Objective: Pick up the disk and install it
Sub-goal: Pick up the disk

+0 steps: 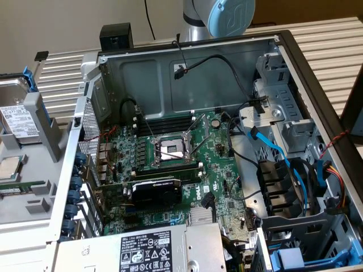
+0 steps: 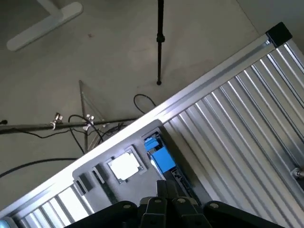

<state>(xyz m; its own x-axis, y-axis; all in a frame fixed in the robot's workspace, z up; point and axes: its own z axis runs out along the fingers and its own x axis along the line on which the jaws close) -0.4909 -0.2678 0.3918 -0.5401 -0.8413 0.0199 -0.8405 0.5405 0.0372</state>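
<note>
The hand (image 2: 167,190) is closed on nothing above the counter (image 2: 237,118), over the disk (image 1: 17,116) resting in its grey holder (image 1: 48,127) at the exterior view's left; coming down closed like that could knock it loose.

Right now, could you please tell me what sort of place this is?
Probably a robotics lab bench set up for computer assembly: an open computer case with its motherboard exposed lies on a slatted aluminium table, near a robot arm.
</note>
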